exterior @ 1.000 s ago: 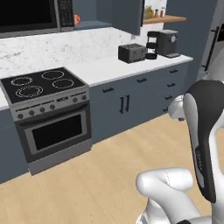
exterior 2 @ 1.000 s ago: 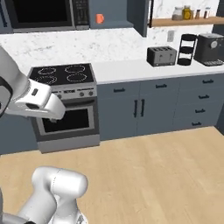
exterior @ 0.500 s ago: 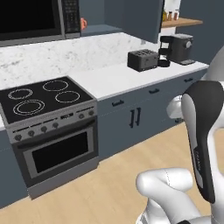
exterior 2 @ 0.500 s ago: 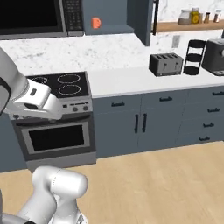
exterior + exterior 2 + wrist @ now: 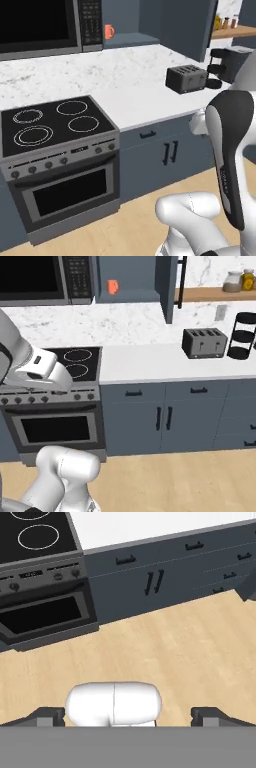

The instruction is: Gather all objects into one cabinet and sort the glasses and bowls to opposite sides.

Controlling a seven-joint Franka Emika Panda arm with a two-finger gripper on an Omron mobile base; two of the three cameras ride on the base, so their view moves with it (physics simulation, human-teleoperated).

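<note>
From the base cameras I see a small plain orange cup point(image 5: 109, 32) sitting inside the open dark slate-blue wall cabinet point(image 5: 172, 22), on its lowest shelf just right of the black built-in microwave point(image 5: 37, 22). In the right base view the same cup point(image 5: 113, 287) sits between the microwave point(image 5: 40, 276) and the cabinet's swung-out door point(image 5: 166, 286), whose long black vertical bar handle point(image 5: 181, 281) faces my side.

Below the cupboard, the white speckled stone counter point(image 5: 125, 80) runs from the black four-ring cooktop of the steel range point(image 5: 55, 122) to a dark grey four-slot toaster point(image 5: 186, 78). A black coffee machine point(image 5: 227, 62) stands just beyond the toaster, and a wooden shelf with jars point(image 5: 220, 292) hangs above that end.

The hand camera looks down at pale wood plank flooring point(image 5: 165, 647), the oven door point(image 5: 42, 614) and the lower slate-blue cabinets with short black handles point(image 5: 155, 582). The gripper point(image 5: 128, 717) holds nothing: I see its dark fingertips point(image 5: 47, 716) far apart at opposite edges of the view, jaws spread wide over bare floor.

The black bowl I cannot find.
</note>
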